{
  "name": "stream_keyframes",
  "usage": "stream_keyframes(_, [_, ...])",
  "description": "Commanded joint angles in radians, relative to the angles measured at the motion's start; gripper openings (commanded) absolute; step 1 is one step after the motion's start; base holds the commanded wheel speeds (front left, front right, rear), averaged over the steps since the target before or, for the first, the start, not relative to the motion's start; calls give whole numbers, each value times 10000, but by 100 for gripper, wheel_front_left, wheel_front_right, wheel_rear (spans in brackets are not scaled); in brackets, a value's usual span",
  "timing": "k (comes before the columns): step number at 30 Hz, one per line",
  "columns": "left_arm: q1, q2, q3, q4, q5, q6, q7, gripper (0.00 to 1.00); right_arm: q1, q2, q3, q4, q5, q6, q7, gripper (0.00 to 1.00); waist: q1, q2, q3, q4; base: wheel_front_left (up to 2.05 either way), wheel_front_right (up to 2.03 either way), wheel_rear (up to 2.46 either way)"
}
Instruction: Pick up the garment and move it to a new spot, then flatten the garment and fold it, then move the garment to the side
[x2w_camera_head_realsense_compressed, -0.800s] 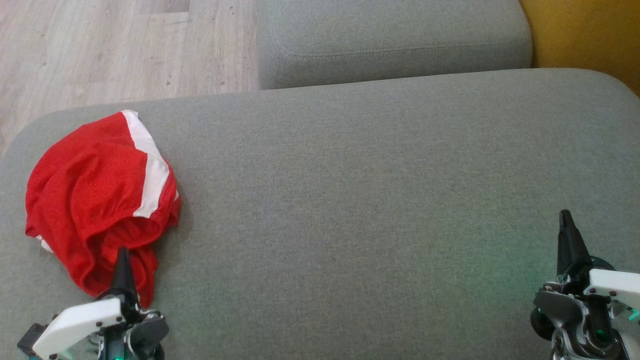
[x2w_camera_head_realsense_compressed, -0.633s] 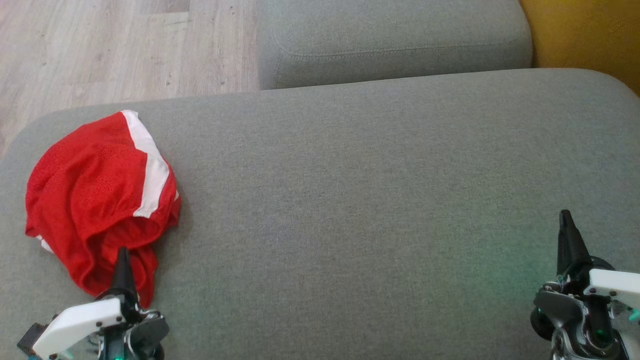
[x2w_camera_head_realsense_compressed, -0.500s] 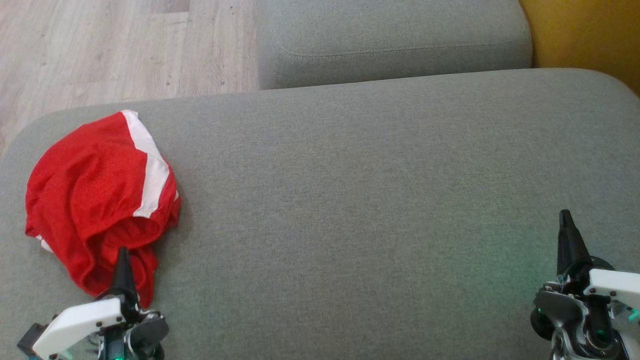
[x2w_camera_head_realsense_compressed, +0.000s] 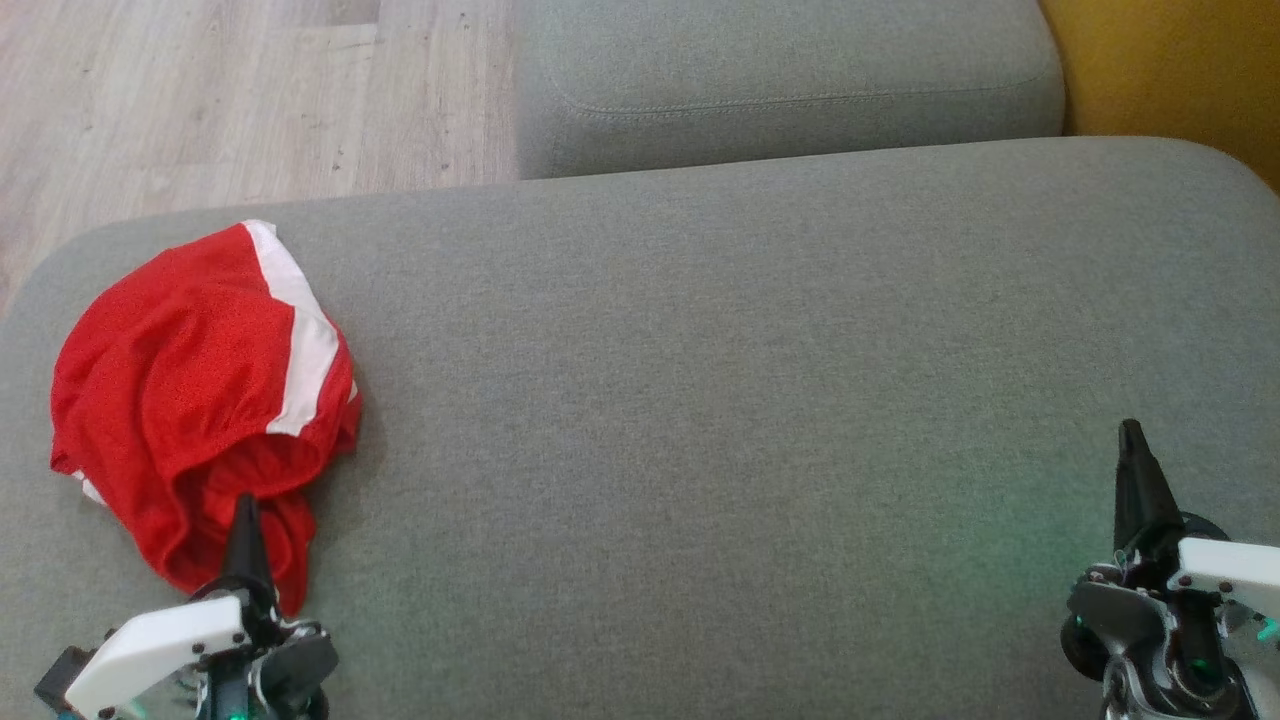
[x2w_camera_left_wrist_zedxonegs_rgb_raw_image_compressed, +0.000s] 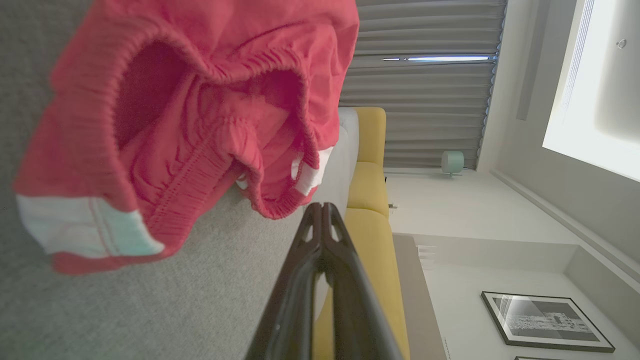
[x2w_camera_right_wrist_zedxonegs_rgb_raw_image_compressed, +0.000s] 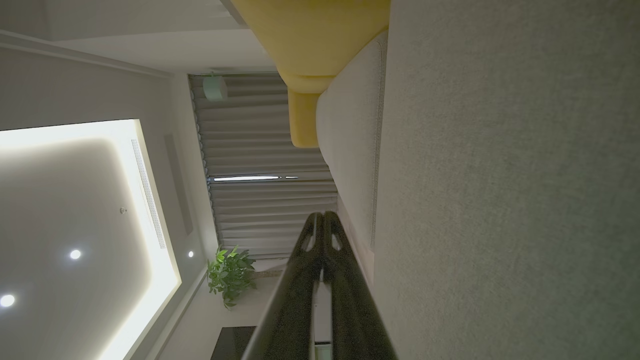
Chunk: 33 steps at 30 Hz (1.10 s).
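Note:
The garment (x2w_camera_head_realsense_compressed: 195, 400) is a pair of red shorts with white side stripes, lying crumpled at the left end of the grey sofa cushion (x2w_camera_head_realsense_compressed: 720, 400). In the left wrist view the garment (x2w_camera_left_wrist_zedxonegs_rgb_raw_image_compressed: 190, 115) shows its elastic waistband gaping just ahead of the fingers. My left gripper (x2w_camera_head_realsense_compressed: 244, 503) is shut, its tip over the near edge of the shorts, holding nothing. My left gripper (x2w_camera_left_wrist_zedxonegs_rgb_raw_image_compressed: 322, 206) shows both fingers pressed together. My right gripper (x2w_camera_head_realsense_compressed: 1130, 428) is shut and empty above the cushion at the lower right, and the right wrist view shows my right gripper (x2w_camera_right_wrist_zedxonegs_rgb_raw_image_compressed: 322, 215) with closed fingers.
A second grey cushion (x2w_camera_head_realsense_compressed: 790, 80) sits beyond the main one. Pale wood floor (x2w_camera_head_realsense_compressed: 200, 90) lies past the far left edge. A yellow seat (x2w_camera_head_realsense_compressed: 1180, 60) stands at the top right. Bare grey fabric spans the middle and right of the cushion.

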<state>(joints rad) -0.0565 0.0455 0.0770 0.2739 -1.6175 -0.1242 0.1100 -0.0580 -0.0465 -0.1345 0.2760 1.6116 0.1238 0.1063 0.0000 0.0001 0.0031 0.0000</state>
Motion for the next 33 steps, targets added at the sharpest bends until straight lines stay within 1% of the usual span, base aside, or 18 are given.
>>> stream_keyframes(1, [-514, 47, 366, -290, 87, -65, 31, 0, -500, -37, 210, -313, -27, 69, 67, 0, 0, -1, 0, 0, 0, 0, 0])
stream_keyframes(31, [-514, 47, 366, -291, 87, -65, 31, 0, -499, -37, 210, -313, -27, 69, 67, 0, 0, -1, 0, 0, 0, 0, 0])
stream_keyframes(32, [-1, 0, 0, -1, 1, 0, -1, 100, -1, 0, 1, -1, 0, 0, 0, 100, 0, -1, 0, 0, 0, 0, 0])
stream_keyframes(33, [14, 0, -19, 78, 0, 9, -5, 100, 15, 4, 9, 70, 0, 0, -3, 100, 0, -1, 0, 0, 0, 0, 0])
